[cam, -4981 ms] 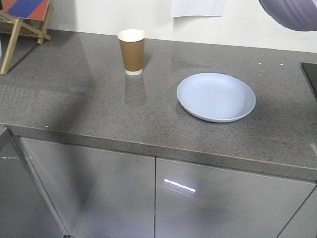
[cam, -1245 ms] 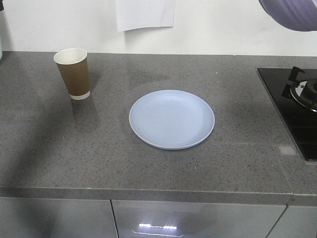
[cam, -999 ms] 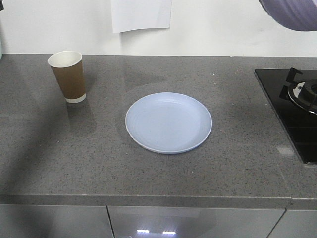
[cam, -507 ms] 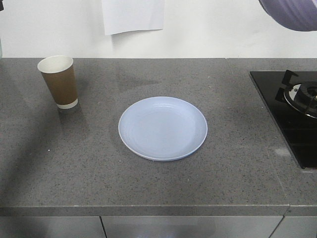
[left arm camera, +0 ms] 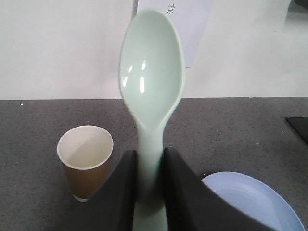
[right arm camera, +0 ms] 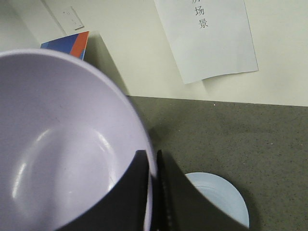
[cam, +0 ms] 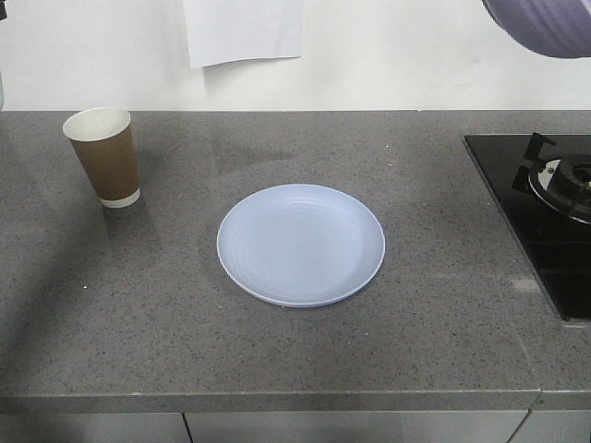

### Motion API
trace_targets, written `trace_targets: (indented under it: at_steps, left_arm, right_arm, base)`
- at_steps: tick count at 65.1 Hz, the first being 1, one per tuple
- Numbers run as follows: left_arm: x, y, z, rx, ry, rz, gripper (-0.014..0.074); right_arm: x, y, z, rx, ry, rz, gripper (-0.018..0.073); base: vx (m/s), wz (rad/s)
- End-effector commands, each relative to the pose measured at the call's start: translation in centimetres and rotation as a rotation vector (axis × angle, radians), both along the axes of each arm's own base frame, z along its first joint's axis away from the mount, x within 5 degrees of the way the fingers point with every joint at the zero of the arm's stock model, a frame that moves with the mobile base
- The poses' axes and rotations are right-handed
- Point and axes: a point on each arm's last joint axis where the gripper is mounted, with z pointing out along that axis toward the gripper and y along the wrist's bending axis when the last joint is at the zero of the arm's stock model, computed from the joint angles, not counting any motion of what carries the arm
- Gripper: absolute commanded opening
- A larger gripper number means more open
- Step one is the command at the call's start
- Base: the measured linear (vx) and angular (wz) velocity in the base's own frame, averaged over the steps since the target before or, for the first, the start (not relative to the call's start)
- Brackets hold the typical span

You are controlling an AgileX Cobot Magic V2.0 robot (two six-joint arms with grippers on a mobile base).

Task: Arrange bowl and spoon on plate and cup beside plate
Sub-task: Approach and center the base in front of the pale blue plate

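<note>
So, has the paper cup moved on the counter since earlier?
No. The paper cup stays left of the plate, equally far; only the view shifted.

The surface (cam: 443,305) was dark grey with fine pale speckles. The plate (cam: 300,245) was pale blue-lavender, with faint concentric rings. The cup (cam: 108,159) was brown outside and white inside, with a white rim and a white band at its base. The spoon (left arm camera: 151,82) was pale mint-green, nearly white, with bright glints. The bowl (right arm camera: 62,144) was glossy lavender. The left claw (left arm camera: 148,159) and right claw (right arm camera: 150,154) looked black. The paper sheet (cam: 244,29) was white with dark printed characters. The corner of a small deck chair showed blue and orange.
</note>
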Motion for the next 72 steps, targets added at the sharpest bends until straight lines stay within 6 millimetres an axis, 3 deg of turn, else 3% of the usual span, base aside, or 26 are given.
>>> trace_targets:
  at_steps: [1,72]
  left_arm:
    - [-0.85,0.05,2.02,-0.032,-0.112,0.007,-0.0006]
    - [-0.85,0.05,2.02,-0.032,-0.112,0.007,-0.0006]
  right_arm:
    - [-1.06,0.52,2.09,0.042,-0.093,0.008,-0.0005]
    - [-1.06,0.52,2.09,0.042,-0.093,0.008,-0.0005]
  base:
    - [0.02,0.0]
    - [0.03,-0.01]
